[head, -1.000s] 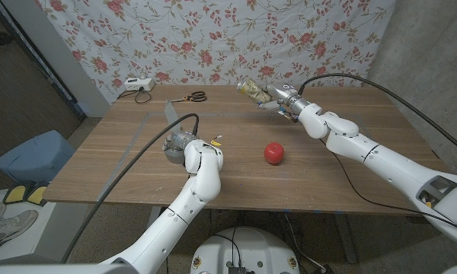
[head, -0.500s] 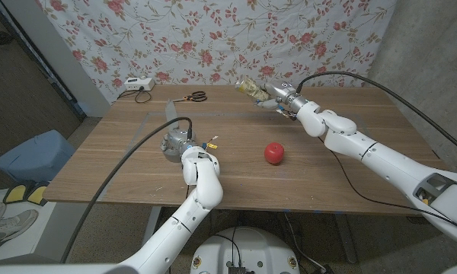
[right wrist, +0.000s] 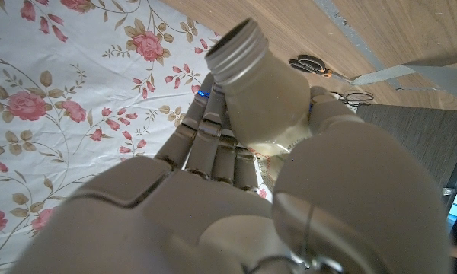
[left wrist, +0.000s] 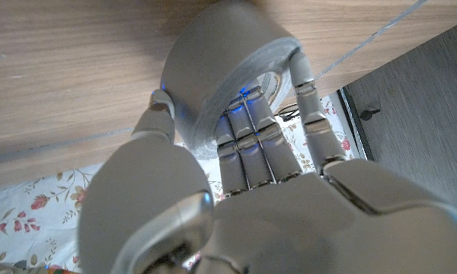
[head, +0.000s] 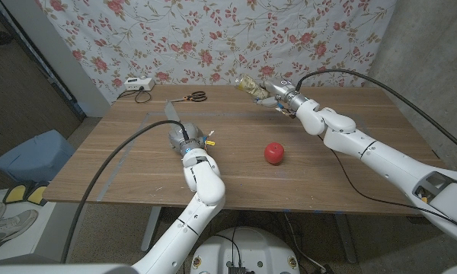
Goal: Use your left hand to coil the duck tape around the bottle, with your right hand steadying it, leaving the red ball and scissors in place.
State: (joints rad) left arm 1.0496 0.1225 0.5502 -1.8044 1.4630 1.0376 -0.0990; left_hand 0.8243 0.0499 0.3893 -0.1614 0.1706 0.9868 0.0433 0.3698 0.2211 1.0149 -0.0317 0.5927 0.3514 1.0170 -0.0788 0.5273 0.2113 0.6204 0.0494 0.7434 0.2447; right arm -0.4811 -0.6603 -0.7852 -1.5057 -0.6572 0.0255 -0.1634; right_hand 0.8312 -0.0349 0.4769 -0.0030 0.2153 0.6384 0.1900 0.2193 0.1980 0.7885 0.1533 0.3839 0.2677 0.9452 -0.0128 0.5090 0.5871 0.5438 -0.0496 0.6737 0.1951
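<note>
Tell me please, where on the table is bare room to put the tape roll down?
Bare wood lies between the left hand holding the duck tape and the red ball, and along the near table edge. The far edge is crowded: scissors, white device, right hand with bottle.

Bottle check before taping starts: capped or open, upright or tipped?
Open and tipped: the bottle shows a bare threaded mouth, lying slanted in the right hand.

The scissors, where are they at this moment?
In the head view the scissors lie at the table's far edge, on the robot's left side, between the white box and the bottle.
</note>
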